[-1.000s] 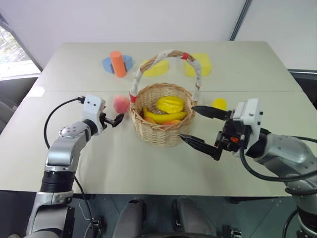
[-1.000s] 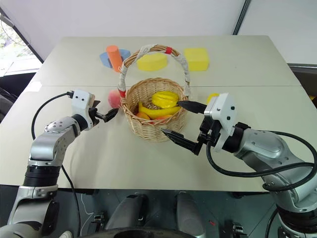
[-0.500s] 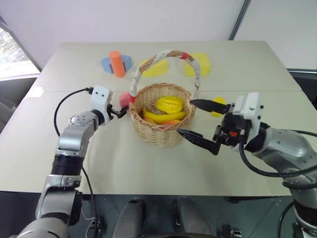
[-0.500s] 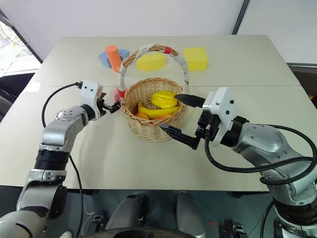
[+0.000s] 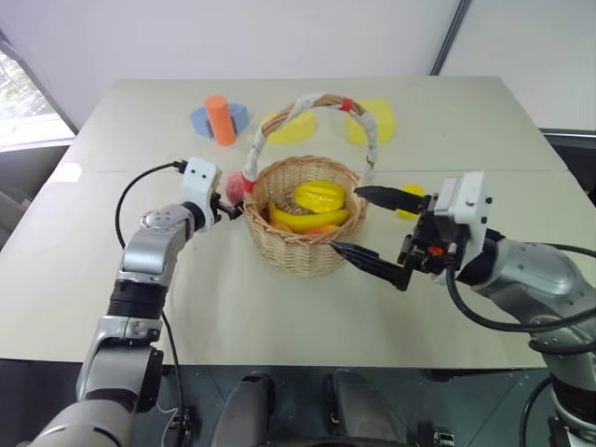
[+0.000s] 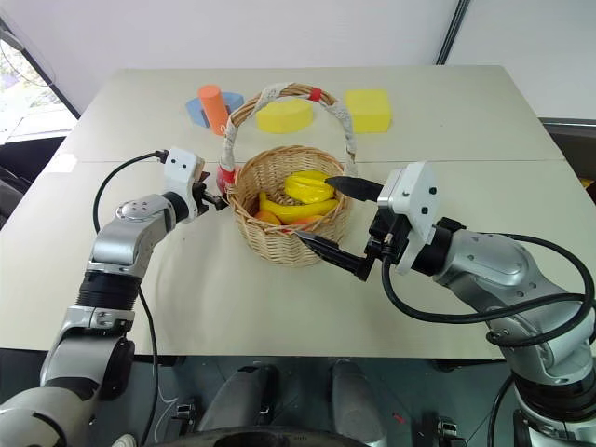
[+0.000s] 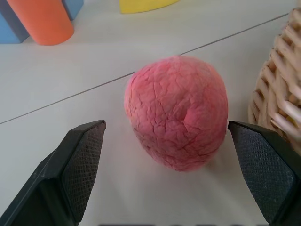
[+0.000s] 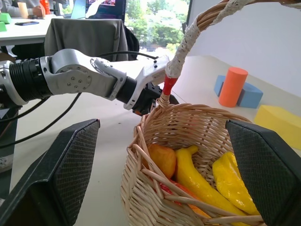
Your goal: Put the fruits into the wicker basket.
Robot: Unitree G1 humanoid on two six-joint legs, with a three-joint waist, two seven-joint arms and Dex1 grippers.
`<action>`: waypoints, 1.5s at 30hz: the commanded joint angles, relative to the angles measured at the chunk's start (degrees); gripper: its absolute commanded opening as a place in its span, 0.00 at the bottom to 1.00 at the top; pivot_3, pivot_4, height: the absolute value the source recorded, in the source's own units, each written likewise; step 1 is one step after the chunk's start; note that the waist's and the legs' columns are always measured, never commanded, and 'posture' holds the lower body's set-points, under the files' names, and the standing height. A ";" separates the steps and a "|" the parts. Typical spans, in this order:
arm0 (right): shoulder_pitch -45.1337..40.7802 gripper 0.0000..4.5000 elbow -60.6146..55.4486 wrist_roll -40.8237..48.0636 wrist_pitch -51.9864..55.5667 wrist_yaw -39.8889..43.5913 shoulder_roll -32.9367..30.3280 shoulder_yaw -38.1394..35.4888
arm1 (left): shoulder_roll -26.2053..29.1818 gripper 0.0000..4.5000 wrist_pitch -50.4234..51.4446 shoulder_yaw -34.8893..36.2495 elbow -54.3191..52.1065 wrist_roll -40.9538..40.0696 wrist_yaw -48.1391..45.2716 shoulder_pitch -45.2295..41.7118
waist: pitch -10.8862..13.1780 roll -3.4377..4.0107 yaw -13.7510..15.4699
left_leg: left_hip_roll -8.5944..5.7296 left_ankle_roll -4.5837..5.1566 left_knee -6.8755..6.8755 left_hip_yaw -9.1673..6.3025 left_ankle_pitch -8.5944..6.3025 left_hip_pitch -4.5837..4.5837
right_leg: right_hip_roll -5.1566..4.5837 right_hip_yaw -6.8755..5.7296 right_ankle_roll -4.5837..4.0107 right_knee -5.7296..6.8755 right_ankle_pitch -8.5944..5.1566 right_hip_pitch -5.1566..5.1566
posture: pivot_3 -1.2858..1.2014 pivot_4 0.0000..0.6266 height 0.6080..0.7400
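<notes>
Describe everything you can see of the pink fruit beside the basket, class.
The pink fruit is rounded, peach-like, with a matt, finely cracked, foam-like skin and a shallow dimple. It rests on the pale table, close beside the wicker basket, though contact between them cannot be confirmed. The left gripper is open, its fingers flanking the fruit without touching it.

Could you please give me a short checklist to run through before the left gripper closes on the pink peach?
1. Left gripper open: ok.
2. Pink rounded toy peach between its black fingers, not yet touched: ok.
3. Peach resting on the pale table, beside the round tan wicker basket: ok.
4. Room for the finger nearest the basket wall: cannot tell.
5. Right gripper open, holding nothing, straddling the basket's other side: ok.
6. Space in the basket above the yellow toy banana: ok.
</notes>
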 commanded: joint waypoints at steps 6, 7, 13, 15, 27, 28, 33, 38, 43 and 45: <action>-1.04 1.00 -1.41 0.38 -0.79 0.02 0.23 -0.64 | 2.60 0.99 2.73 4.10 -7.73 -3.29 -1.81 1.25 | 0.00 0.00 0.03 | 0.00 -0.01 0.01 0.00 0.01 0.00 | 0.00 0.00 0.00 0.00 0.00 0.00 | 0.52 0.24 1.00; -1.12 1.00 -1.30 0.34 -0.84 0.13 0.26 -0.57 | 2.55 0.99 2.85 4.08 -7.53 -3.21 -1.55 0.90 | 0.00 0.00 0.02 | 0.00 -0.01 0.01 0.00 0.01 0.00 | 0.00 0.00 0.00 0.01 0.00 0.00 | 0.52 0.24 1.00; -1.94 1.00 -0.74 -0.07 -0.95 0.42 0.60 0.16 | 0.45 0.99 1.44 2.04 -2.35 -1.06 0.59 -2.61 | 0.00 0.00 0.09 | -0.01 -0.01 0.04 0.00 0.01 -0.01 | 0.00 -0.01 0.01 0.01 0.01 0.01 | 0.52 0.24 1.00; -1.97 1.00 -0.83 -0.06 -0.88 0.34 0.63 0.14 | -0.58 0.99 0.69 1.90 -0.27 -0.76 1.15 -3.91 | 0.00 0.00 0.09 | -0.02 -0.01 0.05 0.00 0.01 -0.01 | 0.00 -0.01 0.01 0.01 0.01 0.01 | 0.52 0.24 1.00; -1.08 1.00 -2.33 0.21 -0.51 -0.88 0.57 -0.33 | -4.11 0.94 -4.06 -1.05 12.69 3.46 2.95 -9.88 | -0.01 -0.01 0.06 | -0.02 -0.01 0.06 0.00 0.01 -0.03 | 0.01 -0.03 0.02 0.03 0.01 -0.02 | 0.52 0.24 1.00; -0.99 1.00 -2.41 0.20 -0.49 -0.97 0.54 -0.37 | -4.30 0.88 -4.22 -0.67 12.98 3.40 3.36 -9.99 | -0.01 -0.01 0.05 | -0.03 -0.01 0.06 0.00 0.01 -0.04 | 0.01 -0.03 0.02 0.03 0.01 -0.02 | 0.52 0.24 1.00; -0.55 1.00 -2.59 0.05 -0.59 -1.12 0.39 -0.26 | -4.13 0.51 -4.77 -0.49 13.28 3.80 3.62 -9.86 | -0.01 -0.01 -0.04 | -0.02 -0.01 0.06 0.00 0.01 -0.04 | 0.01 -0.02 0.02 0.05 0.01 -0.03 | 0.52 0.24 1.00; -0.15 1.00 -3.04 0.01 -0.58 -1.21 0.25 -0.37 | -0.13 0.51 -5.13 4.24 5.43 2.13 3.58 -4.60 | -0.01 -0.01 -0.45 | -0.02 -0.02 0.05 0.01 0.02 -0.04 | 0.01 0.01 0.02 0.06 0.01 -0.07 | 0.52 0.24 1.00; 0.18 1.00 -2.62 0.02 -0.76 -0.72 -0.12 -1.10 | 5.10 0.51 -5.83 13.40 -12.16 -9.66 -6.94 6.51 | -0.01 -0.01 -0.19 | 0.05 -0.34 -0.04 0.03 0.20 -0.11 | 0.03 0.06 0.00 0.10 0.02 -0.25 | 0.52 0.24 1.00; 0.38 1.00 -1.70 -0.32 -1.07 0.14 -0.52 -1.47 | 6.97 0.51 -1.30 18.24 -19.75 -17.99 -10.78 10.42 | -0.01 -0.02 0.10 | 0.05 -0.35 -0.02 0.03 0.21 -0.13 | -0.01 0.06 -0.02 0.07 0.03 -0.23 | 0.52 0.24 1.00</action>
